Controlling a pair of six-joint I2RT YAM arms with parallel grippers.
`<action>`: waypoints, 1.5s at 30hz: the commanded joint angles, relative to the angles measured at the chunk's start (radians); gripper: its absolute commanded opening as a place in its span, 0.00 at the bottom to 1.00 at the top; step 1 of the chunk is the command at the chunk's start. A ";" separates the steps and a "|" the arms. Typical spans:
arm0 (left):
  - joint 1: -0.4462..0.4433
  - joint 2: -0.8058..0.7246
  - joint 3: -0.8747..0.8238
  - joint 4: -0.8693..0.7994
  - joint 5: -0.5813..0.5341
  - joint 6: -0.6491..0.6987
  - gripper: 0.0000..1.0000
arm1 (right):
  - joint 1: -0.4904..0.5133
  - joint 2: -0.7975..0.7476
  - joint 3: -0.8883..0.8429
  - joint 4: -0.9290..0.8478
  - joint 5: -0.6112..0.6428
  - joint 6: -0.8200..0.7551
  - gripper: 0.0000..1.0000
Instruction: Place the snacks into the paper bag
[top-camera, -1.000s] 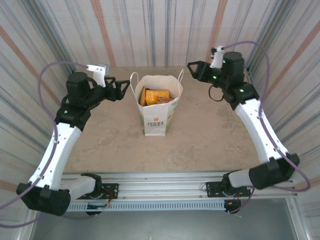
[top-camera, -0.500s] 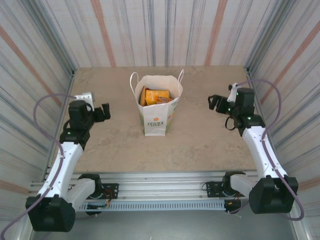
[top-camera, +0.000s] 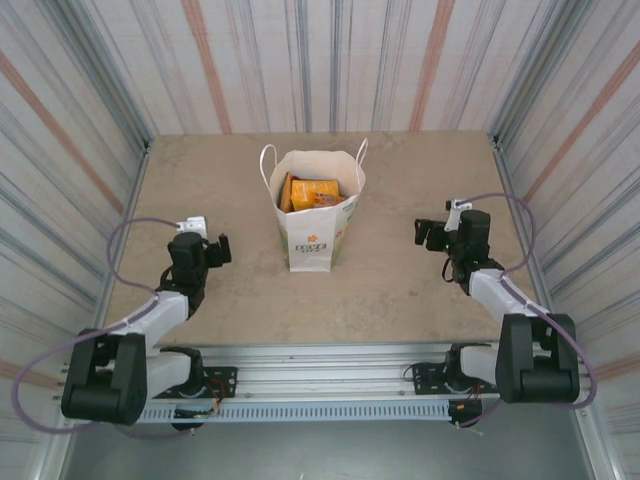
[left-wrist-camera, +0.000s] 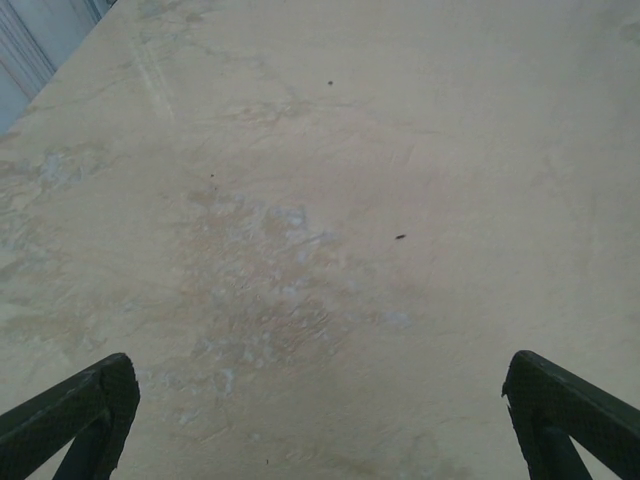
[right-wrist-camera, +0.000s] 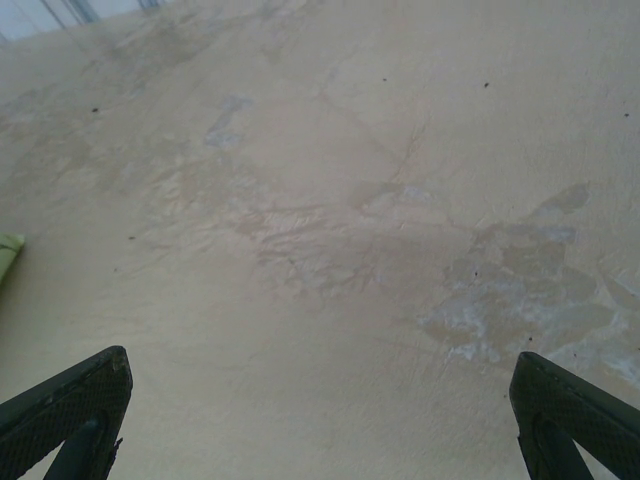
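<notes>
Bag stands upright mid-surface, slightly toward the far side, mouth open to the top camera. Snacks sit inside it: we see yellow-orange packets pressed together just under the rim. At least two; we cannot tell how many lie beneath. Green-orange logo faces the near edge.

Surface is beige and mottled, with worn pale patches in both wrist views.

Left gripper sits low to the left of the bag, well apart from it, aimed roughly toward the bag's side. Jaws spread wide. In the left wrist view the gripper has its dark fingers at the bottom corners, bare surface between them, pinching nothing.

Right gripper mirrors it on the bag's right, also well apart and aimed inward. Jaws spread wide here too. In the right wrist view the gripper shows its fingers at the two bottom corners with bare surface between them, holding nothing. A green sliver sits at the left edge of that view; we cannot tell what it is.

Both arms are folded low, elbows down by the rail at the near edge. Striped walls close in the far side and both flanks.
</notes>
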 joint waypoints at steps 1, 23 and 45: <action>0.025 0.059 -0.005 0.267 0.018 0.079 0.99 | -0.006 0.070 -0.006 0.143 0.006 -0.030 0.99; 0.076 0.294 0.079 0.342 0.082 0.076 0.99 | 0.096 0.095 -0.049 0.225 0.104 -0.107 0.99; 0.076 0.296 0.079 0.345 0.081 0.076 0.99 | -0.059 0.078 -0.152 0.445 0.058 -0.085 0.99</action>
